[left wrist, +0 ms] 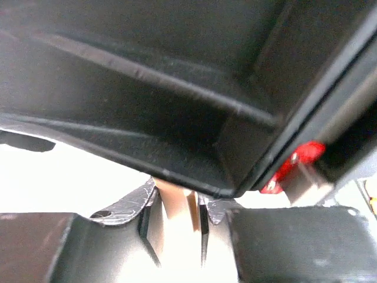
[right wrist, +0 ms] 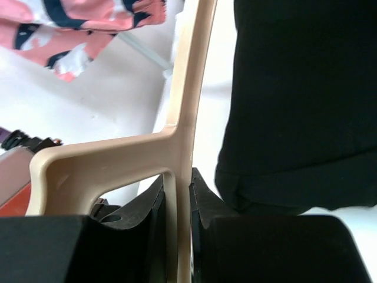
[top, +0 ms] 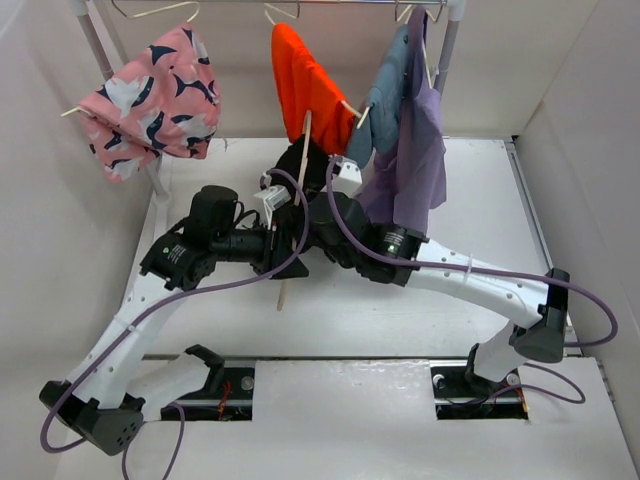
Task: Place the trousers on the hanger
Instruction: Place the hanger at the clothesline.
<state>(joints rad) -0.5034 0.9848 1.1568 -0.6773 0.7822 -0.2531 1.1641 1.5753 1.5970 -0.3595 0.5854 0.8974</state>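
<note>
At the centre of the table (top: pixel 480 210), both arms converge on the hanger (top: pixel 283 285), seen from above as a thin pale beige bar running from near to far. Right gripper (right wrist: pixel 177 200): jaws closed on the hanger's straight bar, just below the junction where a curved branch leaves to the left. Left gripper (left wrist: pixel 177 206): jaws closed on a pale beige strip of the same hanger; a large black housing fills the upper part of that wrist view. The trousers (right wrist: pixel 294 88), plain black, lie just right of the hanger in the right wrist view; whether they touch it cannot be told. From above they are hard to separate from the dark arms. Along the far rail (top: pixel 330 4) hang a pink patterned garment (top: pixel 155 100), an orange garment (top: pixel 310 90) and a purple garment (top: pixel 415 150).
</note>
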